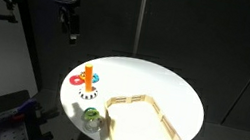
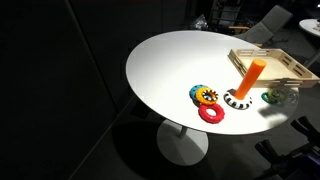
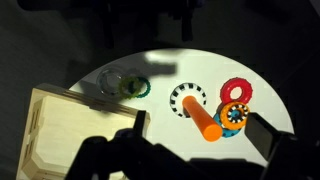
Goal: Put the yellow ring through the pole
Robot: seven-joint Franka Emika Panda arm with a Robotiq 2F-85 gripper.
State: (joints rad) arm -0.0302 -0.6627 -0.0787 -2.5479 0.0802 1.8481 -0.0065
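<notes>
While the end effector hangs open, one yellow ring lies near one pole.

On the white table I saw the pole orange, a black-and-white striped ring, a red ring at lower centre, and the yellow ring edged with blue. The tray was pale wood, and I noted a green ring at lower left.

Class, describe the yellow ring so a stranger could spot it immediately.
On the round white table, find the upright orange peg beside the wooden tray. Away from the tray lie several rings: the small yellow ring overlaps a blue piece, unlike the bare red ring.
</notes>
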